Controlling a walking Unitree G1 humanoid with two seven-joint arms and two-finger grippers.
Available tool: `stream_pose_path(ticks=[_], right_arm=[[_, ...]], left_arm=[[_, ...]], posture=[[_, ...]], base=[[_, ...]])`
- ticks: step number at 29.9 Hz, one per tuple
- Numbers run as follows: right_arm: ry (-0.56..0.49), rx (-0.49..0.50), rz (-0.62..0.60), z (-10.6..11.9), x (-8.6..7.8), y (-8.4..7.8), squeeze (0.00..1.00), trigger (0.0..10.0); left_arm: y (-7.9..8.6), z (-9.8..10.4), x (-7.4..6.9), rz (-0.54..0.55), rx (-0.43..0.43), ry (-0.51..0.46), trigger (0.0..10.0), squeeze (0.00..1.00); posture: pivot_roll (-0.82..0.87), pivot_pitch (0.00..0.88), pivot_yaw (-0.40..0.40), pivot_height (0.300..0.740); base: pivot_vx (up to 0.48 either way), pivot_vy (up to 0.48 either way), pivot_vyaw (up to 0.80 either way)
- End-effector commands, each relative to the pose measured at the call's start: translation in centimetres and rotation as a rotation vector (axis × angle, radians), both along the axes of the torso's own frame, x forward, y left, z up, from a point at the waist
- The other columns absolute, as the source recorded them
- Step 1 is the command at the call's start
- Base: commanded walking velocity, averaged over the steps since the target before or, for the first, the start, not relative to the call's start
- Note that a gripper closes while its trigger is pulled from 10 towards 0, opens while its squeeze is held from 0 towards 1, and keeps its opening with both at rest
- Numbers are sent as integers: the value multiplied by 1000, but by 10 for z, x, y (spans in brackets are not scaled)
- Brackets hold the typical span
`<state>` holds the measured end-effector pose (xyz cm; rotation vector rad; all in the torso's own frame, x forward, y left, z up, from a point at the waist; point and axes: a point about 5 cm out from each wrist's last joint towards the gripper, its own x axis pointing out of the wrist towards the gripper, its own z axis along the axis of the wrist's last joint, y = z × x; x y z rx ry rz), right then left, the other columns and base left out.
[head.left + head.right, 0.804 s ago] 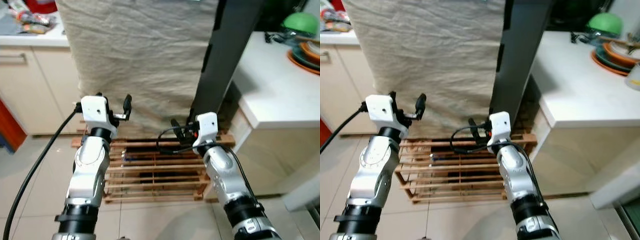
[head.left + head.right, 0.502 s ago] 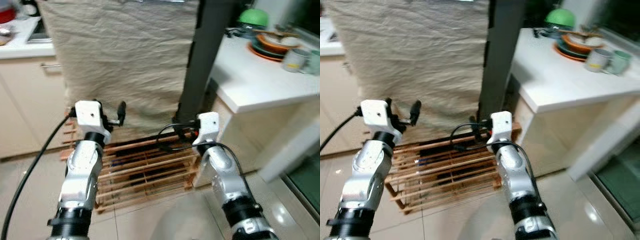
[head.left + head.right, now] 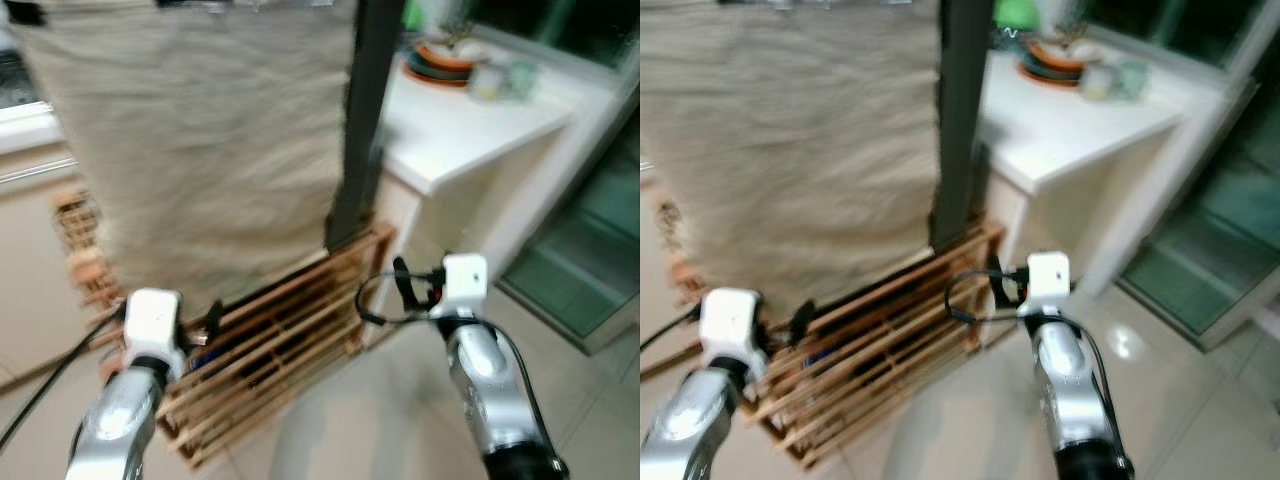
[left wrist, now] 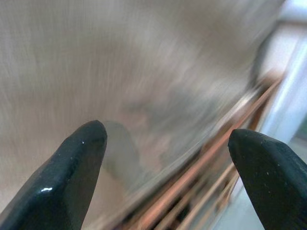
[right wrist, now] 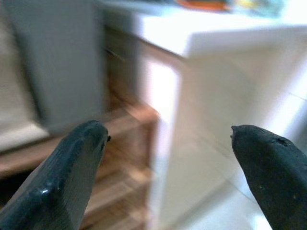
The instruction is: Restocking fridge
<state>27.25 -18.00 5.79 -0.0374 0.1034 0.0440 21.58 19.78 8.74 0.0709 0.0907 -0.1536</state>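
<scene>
Everything is blurred by motion. A tall dark grey upright panel (image 3: pixel 362 120) stands beside a large beige cloth (image 3: pixel 200 130) hanging down in front of me. Below them a wooden slatted rack (image 3: pixel 285 320) sits on the floor. My left gripper (image 3: pixel 207 325) is held low before the cloth and rack, open with nothing between its fingers (image 4: pixel 79 163). My right gripper (image 3: pixel 404 286) is held out near the rack's right end and the cabinet, also open and empty, as its wide-apart fingers (image 5: pixel 79 163) show.
A white counter (image 3: pixel 470 125) stands to the right with stacked dishes and cups (image 3: pixel 455 58) on it. Farther right is a greenish glass door (image 3: pixel 590 250). Pale glossy tiles (image 3: pixel 380 400) cover the floor. Cream cabinets (image 3: pixel 30 230) stand at the left.
The camera has swung to the right, so the glass door come into view. Both arms sit lower in the picture. Both grippers stay open and empty.
</scene>
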Motion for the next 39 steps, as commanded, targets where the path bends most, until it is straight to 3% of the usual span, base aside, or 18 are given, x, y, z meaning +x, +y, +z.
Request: stream_pose_path(ticks=[1,2,7,12,20,28,39], right_arm=[[-41,22,26,10,3,12,0,10000],[-41,24,23,8,-2,10,0,10000],[-4,33,72,0,-19,16,0,10000],[-15,36,81,3,-12,18,0,10000],[-13,29,112,5,-8,24,0,10000],[-10,28,141,4,-4,31,0,10000],[-10,27,144,4,-3,32,0,10000]], left_arm=[[3,14,-3,-15,6,-68,10000,0],[0,18,-9,-42,-8,-83,10000,0],[-11,30,-13,-130,12,-116,10000,0],[-23,41,-9,-170,-28,-157,10000,0],[-28,46,-10,-222,19,-159,10000,0],[-33,54,11,-207,23,-148,10000,0],[-36,50,19,-220,14,-128,10000,0]], posture=[[-42,0,-6,740],[-35,0,-17,740],[-26,0,-28,740],[-30,0,-28,740],[-21,0,-32,740],[-19,0,-33,740],[-24,0,-28,740]], base=[[0,480,-781],[0,480,-781],[0,480,-775],[0,480,-538],[0,120,0],[0,0,0],[-429,0,0]])
